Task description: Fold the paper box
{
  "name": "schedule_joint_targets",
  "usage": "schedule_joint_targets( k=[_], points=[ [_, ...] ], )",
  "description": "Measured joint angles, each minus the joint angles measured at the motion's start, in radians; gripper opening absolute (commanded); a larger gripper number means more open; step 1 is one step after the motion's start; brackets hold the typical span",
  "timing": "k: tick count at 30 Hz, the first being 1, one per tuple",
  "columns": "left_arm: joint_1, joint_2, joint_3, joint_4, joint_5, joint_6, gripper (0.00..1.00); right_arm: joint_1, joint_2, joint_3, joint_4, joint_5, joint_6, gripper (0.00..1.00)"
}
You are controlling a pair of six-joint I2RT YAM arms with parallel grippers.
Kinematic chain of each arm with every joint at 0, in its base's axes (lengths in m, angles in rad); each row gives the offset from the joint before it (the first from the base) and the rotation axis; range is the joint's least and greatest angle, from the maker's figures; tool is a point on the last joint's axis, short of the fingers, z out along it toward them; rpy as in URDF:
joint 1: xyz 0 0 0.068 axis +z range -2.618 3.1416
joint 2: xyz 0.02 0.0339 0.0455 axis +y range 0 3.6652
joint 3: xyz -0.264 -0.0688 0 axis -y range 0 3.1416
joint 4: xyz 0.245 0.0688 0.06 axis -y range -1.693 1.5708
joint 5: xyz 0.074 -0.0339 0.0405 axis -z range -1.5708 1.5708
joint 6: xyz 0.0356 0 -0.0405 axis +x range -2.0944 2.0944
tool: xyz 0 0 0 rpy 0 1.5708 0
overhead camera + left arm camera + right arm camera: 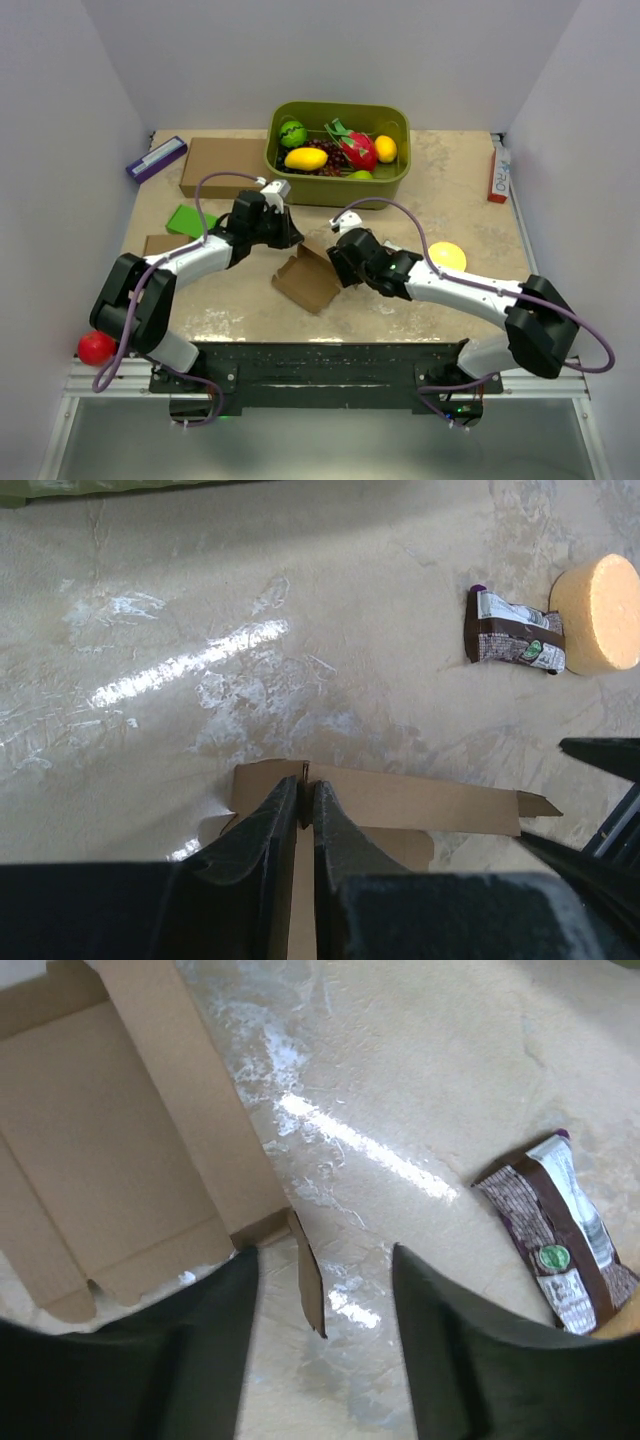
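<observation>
The paper box (308, 278) is a brown cardboard cutout with tabs, partly raised off the table between my two grippers. My left gripper (288, 236) is at its far left edge. In the left wrist view that gripper (305, 798) is shut on an upright panel edge of the paper box (420, 798). My right gripper (338, 264) is at the box's right side. In the right wrist view it (325, 1253) is open, with one small loose tab (312, 1285) standing between the jaws and the main sheet (110, 1150) to the left.
A green bin (400, 182) of toy fruit stands at the back. A large brown carton (222, 165), a green block (188, 220) and a small carton (160, 243) lie left. A yellow disc (447, 256) and a snack packet (555, 1240) lie right.
</observation>
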Motion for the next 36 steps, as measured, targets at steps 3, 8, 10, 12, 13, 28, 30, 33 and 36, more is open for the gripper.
schedule_joint_targets(
  k=[3,8,10,12,13,28,30,33,36],
  points=[
    [-0.002,-0.004,0.000,-0.006,-0.008,-0.001,0.02,0.000,-0.060,0.030,-0.062,0.016,0.047,0.76],
    [-0.006,-0.014,0.000,-0.024,-0.024,0.000,0.02,-0.001,-0.189,0.086,-0.142,0.004,0.207,0.73],
    [-0.007,-0.021,0.000,-0.033,-0.031,0.000,0.02,-0.002,-0.251,0.076,-0.131,-0.041,0.311,0.70],
    [-0.007,-0.024,0.000,-0.038,-0.031,0.000,0.02,-0.003,-0.308,0.032,-0.073,-0.098,0.410,0.66],
    [-0.007,-0.024,0.000,-0.040,-0.032,0.000,0.02,-0.003,-0.338,-0.010,-0.016,-0.133,0.474,0.64],
    [-0.007,-0.028,0.000,-0.047,-0.031,0.000,0.00,-0.003,-0.249,-0.230,0.275,-0.171,0.869,0.49],
    [-0.007,-0.028,0.000,-0.047,-0.030,0.000,0.00,-0.003,-0.230,-0.230,0.297,-0.150,0.880,0.48],
    [-0.007,-0.028,0.000,-0.047,-0.030,0.000,0.00,-0.003,-0.191,-0.230,0.310,-0.130,0.890,0.47],
    [-0.007,-0.028,0.000,-0.047,-0.029,0.000,0.00,-0.003,-0.158,-0.230,0.312,-0.107,0.900,0.47]
  ],
)
